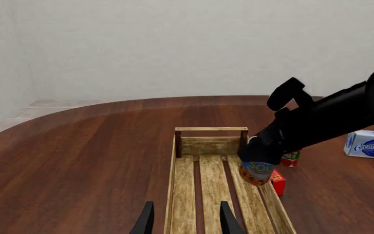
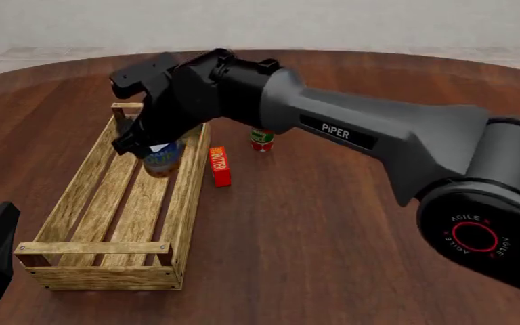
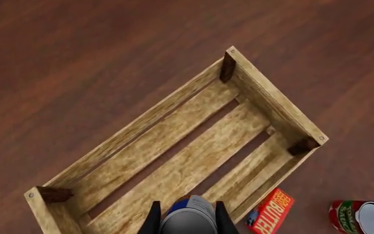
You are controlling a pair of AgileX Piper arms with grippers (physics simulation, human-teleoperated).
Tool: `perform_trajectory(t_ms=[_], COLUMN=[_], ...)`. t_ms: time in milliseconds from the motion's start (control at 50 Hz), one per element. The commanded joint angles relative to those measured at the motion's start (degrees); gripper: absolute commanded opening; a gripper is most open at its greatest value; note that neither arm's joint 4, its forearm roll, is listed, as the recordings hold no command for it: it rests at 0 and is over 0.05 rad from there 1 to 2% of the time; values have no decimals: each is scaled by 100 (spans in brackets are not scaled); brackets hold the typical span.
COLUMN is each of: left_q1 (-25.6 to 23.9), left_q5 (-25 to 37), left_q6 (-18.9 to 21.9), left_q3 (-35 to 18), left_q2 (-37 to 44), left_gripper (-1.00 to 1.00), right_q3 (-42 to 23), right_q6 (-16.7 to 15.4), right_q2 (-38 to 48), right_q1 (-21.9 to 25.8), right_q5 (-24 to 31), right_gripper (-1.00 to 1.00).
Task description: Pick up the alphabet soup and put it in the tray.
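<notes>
So this looks like the carry-and-lower part of the job; the right gripper (image 2: 156,150) has the soup can (image 2: 162,158) clamped between its fingers and is holding it over the far half of the wooden tray (image 2: 66,211), toward the tray's right-hand rail. From the front view I can't quite tell if the can's bottom is touching the slats yet or hanging just above them; in the left wrist view it seems tilted a bit and maybe just off the wood.

Next move, I'd guess: bring it straight down onto a slat, then let go; the can sits close to the right rail, so it needs care not to clip it or land on a gap between slats.

Pose-wise, the right arm reaches long across the table from the right side, wrist bent so the fingers point down into the tray; the right wrist view looks straight down on the can's grey top (image 3: 188,219).

The left gripper (image 1: 185,219) hovers near the tray's near end with its fingers apart, holding nothing.

Just outside the right rail stands a butter box (image 2: 219,166); a small red-and-green can (image 2: 262,139) sits beyond it.
</notes>
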Motion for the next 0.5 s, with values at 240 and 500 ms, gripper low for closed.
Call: perform_trajectory(t_ms=[240,500], left_q1=[0,0], left_q5=[0,0], left_q6=[0,0], left_q3=[0,0], left_q2=[0,0], left_gripper=[100,100], right_q3=[-721,-1088], right_q6=[136,183], right_q2=[661,1025], right_q1=[12,-40], right_q5=[198,283], right_gripper=[-100,-100])
